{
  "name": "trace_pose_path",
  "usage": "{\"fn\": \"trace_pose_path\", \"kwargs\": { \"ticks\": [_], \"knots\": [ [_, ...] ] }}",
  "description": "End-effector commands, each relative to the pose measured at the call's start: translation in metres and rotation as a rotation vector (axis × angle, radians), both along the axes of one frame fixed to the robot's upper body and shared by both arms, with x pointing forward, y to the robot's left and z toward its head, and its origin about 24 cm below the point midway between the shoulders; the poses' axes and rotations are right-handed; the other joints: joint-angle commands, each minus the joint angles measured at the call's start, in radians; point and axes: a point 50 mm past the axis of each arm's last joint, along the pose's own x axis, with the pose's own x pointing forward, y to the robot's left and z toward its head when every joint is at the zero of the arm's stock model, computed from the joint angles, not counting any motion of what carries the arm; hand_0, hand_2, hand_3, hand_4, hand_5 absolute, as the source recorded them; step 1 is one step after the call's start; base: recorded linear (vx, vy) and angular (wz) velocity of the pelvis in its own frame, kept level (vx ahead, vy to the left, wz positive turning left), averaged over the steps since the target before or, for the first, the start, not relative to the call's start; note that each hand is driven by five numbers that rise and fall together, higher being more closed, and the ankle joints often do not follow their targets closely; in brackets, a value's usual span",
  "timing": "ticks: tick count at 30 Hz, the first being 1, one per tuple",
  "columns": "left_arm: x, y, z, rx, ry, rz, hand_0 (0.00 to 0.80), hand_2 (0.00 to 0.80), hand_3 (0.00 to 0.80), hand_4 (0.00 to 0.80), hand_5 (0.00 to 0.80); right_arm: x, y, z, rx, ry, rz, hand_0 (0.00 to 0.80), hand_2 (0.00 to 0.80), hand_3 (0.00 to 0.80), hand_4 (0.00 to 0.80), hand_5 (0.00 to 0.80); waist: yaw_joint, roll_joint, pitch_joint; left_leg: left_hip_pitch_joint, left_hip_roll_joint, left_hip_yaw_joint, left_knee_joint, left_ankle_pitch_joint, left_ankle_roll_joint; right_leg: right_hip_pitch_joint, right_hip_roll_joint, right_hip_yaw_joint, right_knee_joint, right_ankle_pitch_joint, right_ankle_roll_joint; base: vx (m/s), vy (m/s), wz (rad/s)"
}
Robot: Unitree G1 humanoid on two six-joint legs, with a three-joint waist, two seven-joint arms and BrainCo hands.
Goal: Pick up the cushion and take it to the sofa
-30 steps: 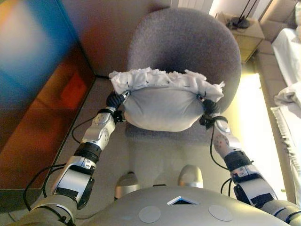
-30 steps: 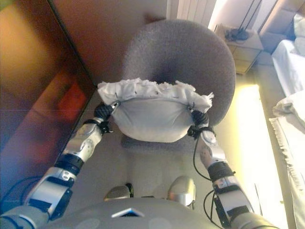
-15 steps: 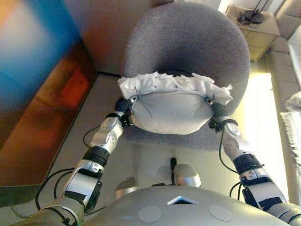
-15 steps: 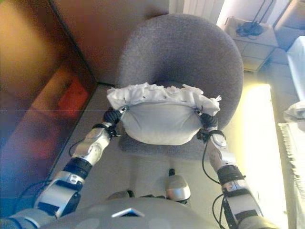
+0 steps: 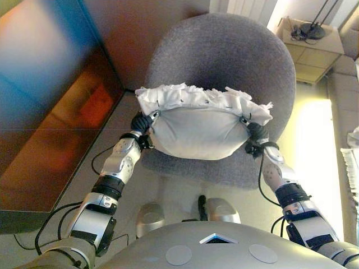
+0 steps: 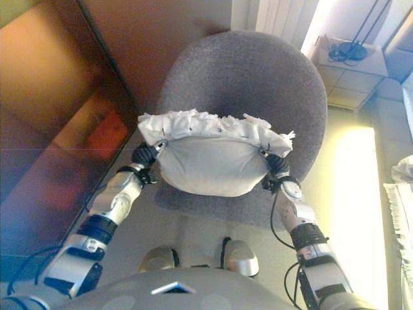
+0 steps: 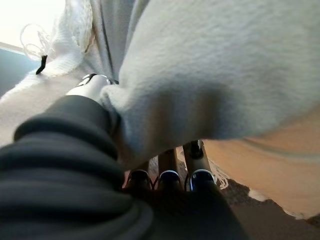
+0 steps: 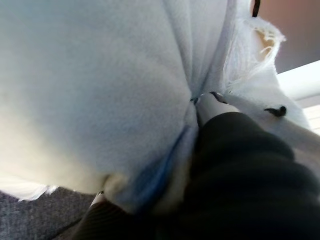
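I hold a white cushion (image 5: 196, 131) with a frilled white edge between both hands, in the air over the front of the seat of a round grey armchair (image 5: 224, 56). My left hand (image 5: 140, 122) grips its left side. In the left wrist view its fingers (image 7: 167, 175) curl under the cushion (image 7: 210, 75) and the thumb presses in from above. My right hand (image 5: 255, 134) grips the right side. In the right wrist view its thumb digs into the cushion (image 8: 90, 90), and the other fingers are hidden.
A dark glossy wooden panel (image 5: 50, 112) runs along the left. A small pale bedside cabinet (image 5: 311, 39) with black cables stands at the back right. White bedding (image 5: 353, 145) shows at the right edge. Pale floor lies between me and the armchair.
The whole picture has shifted, so the camera moved. The cushion stays held between both hands in front of the armchair's back.
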Motion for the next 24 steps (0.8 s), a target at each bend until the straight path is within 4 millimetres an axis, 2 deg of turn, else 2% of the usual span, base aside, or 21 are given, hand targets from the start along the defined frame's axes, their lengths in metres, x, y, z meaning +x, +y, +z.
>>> {"fn": "trace_pose_path", "kwargs": {
  "ticks": [1, 4, 6, 8, 10, 11, 12, 14, 15, 16, 18, 21, 24],
  "knots": [
    [0.028, -0.019, 0.043, -0.031, -0.198, -0.062, 0.800, 0.800, 0.800, 0.800, 0.800, 0.025, 0.010, 0.048, 0.075, -0.252, -0.022, 0.800, 0.800, 0.800, 0.800, 0.800, -0.007, 0.001, -0.057, 0.036, -0.042, 0.025, -0.060, -0.016, -0.009, 0.084, -0.078, -0.052, -0.014, 0.017, 0.118, 0.116, 0.127, 0.19],
    [0.029, -0.024, 0.044, -0.005, -0.196, -0.074, 0.800, 0.800, 0.800, 0.800, 0.800, 0.025, 0.010, 0.048, 0.080, -0.257, -0.035, 0.800, 0.800, 0.800, 0.800, 0.800, -0.008, 0.016, -0.053, 0.058, -0.077, 0.005, -0.100, -0.020, 0.010, 0.039, -0.092, -0.059, 0.078, 0.025, 0.136, 0.048, 0.111, 0.20],
    [0.032, -0.025, 0.046, 0.013, -0.203, -0.078, 0.800, 0.800, 0.800, 0.800, 0.800, 0.026, 0.011, 0.049, 0.083, -0.260, -0.047, 0.800, 0.800, 0.800, 0.800, 0.800, -0.003, 0.028, -0.039, 0.055, -0.096, 0.002, -0.099, -0.028, 0.035, -0.011, -0.116, -0.073, 0.207, 0.044, 0.139, -0.009, 0.162, 0.12],
    [0.033, -0.025, 0.044, 0.024, -0.199, -0.088, 0.800, 0.800, 0.800, 0.800, 0.800, 0.027, 0.011, 0.048, 0.084, -0.253, -0.071, 0.800, 0.800, 0.800, 0.800, 0.800, 0.000, 0.037, -0.024, 0.055, -0.100, -0.004, -0.079, -0.042, 0.045, -0.065, -0.128, -0.052, 0.337, 0.066, 0.133, 0.035, 0.111, 0.10],
    [0.031, -0.025, 0.041, 0.029, -0.176, -0.097, 0.800, 0.800, 0.800, 0.800, 0.800, 0.025, 0.011, 0.043, 0.097, -0.232, -0.106, 0.800, 0.800, 0.800, 0.800, 0.800, 0.003, 0.024, -0.021, 0.072, -0.105, -0.015, -0.064, -0.058, 0.044, -0.070, -0.148, -0.035, 0.297, 0.101, 0.131, 0.149, -0.051, 0.25],
    [0.030, -0.025, 0.039, 0.029, -0.168, -0.103, 0.800, 0.800, 0.800, 0.800, 0.800, 0.023, 0.010, 0.040, 0.098, -0.224, -0.121, 0.800, 0.800, 0.800, 0.800, 0.800, 0.001, 0.015, -0.023, 0.081, -0.107, -0.028, -0.063, -0.062, 0.037, -0.058, -0.150, -0.023, 0.236, 0.104, 0.131, 0.237, -0.196, 0.16],
    [0.029, -0.025, 0.038, 0.041, -0.167, -0.108, 0.800, 0.800, 0.800, 0.800, 0.800, 0.020, 0.008, 0.037, 0.101, -0.219, -0.141, 0.800, 0.800, 0.800, 0.800, 0.800, -0.006, -0.002, -0.024, 0.090, -0.111, -0.045, -0.058, -0.072, 0.025, -0.050, -0.158, 0.004, 0.110, 0.112, 0.135, 0.248, -0.241, 0.11],
    [0.028, -0.025, 0.039, 0.074, -0.175, -0.110, 0.800, 0.800, 0.800, 0.800, 0.800, 0.018, 0.003, 0.037, 0.119, -0.228, -0.166, 0.800, 0.800, 0.800, 0.800, 0.800, -0.019, -0.028, -0.017, 0.097, -0.108, -0.059, -0.037, -0.104, 0.008, -0.052, -0.171, 0.042, -0.026, 0.156, 0.159, 0.184, -0.299, 0.19],
    [0.030, -0.024, 0.041, 0.085, -0.181, -0.113, 0.800, 0.800, 0.800, 0.800, 0.800, 0.020, 0.000, 0.038, 0.139, -0.233, -0.183, 0.800, 0.800, 0.800, 0.800, 0.800, -0.022, -0.044, -0.006, 0.093, -0.094, -0.057, -0.016, -0.126, -0.001, -0.069, -0.187, 0.063, -0.052, 0.198, 0.176, 0.147, -0.345, 0.28],
    [0.031, -0.023, 0.042, 0.086, -0.183, -0.121, 0.800, 0.800, 0.800, 0.800, 0.800, 0.022, -0.005, 0.039, 0.151, -0.233, -0.200, 0.800, 0.800, 0.800, 0.800, 0.800, -0.027, -0.055, 0.004, 0.097, -0.075, -0.052, -0.001, -0.147, -0.007, -0.086, -0.186, 0.080, -0.069, 0.218, 0.193, 0.181, -0.329, 0.38],
    [0.029, -0.020, 0.040, 0.079, -0.166, -0.118, 0.800, 0.800, 0.800, 0.800, 0.800, 0.026, -0.010, 0.039, 0.154, -0.215, -0.220, 0.800, 0.800, 0.800, 0.800, 0.800, -0.022, -0.062, 0.013, 0.108, -0.037, -0.040, 0.015, -0.158, -0.015, -0.080, -0.185, 0.071, -0.070, 0.204, 0.211, 0.221, -0.223, 0.42],
    [0.021, -0.018, 0.031, 0.069, -0.121, -0.118, 0.800, 0.800, 0.800, 0.800, 0.800, 0.023, -0.017, 0.039, 0.138, -0.187, -0.279, 0.800, 0.800, 0.800, 0.800, 0.800, -0.018, -0.070, 0.003, 0.100, 0.002, -0.042, 0.055, -0.160, -0.027, -0.046, -0.158, 0.081, -0.069, 0.164, 0.215, 0.237, -0.158, 0.43],
    [0.016, -0.015, 0.026, 0.055, -0.100, -0.114, 0.800, 0.800, 0.800, 0.800, 0.800, 0.017, -0.028, 0.037, 0.120, -0.180, -0.322, 0.800, 0.800, 0.800, 0.800, 0.800, -0.018, -0.069, -0.002, 0.087, 0.031, -0.041, 0.068, -0.152, -0.032, -0.035, -0.145, 0.076, -0.060, 0.137, 0.211, 0.160, -0.084, -0.06]
  ]
}}
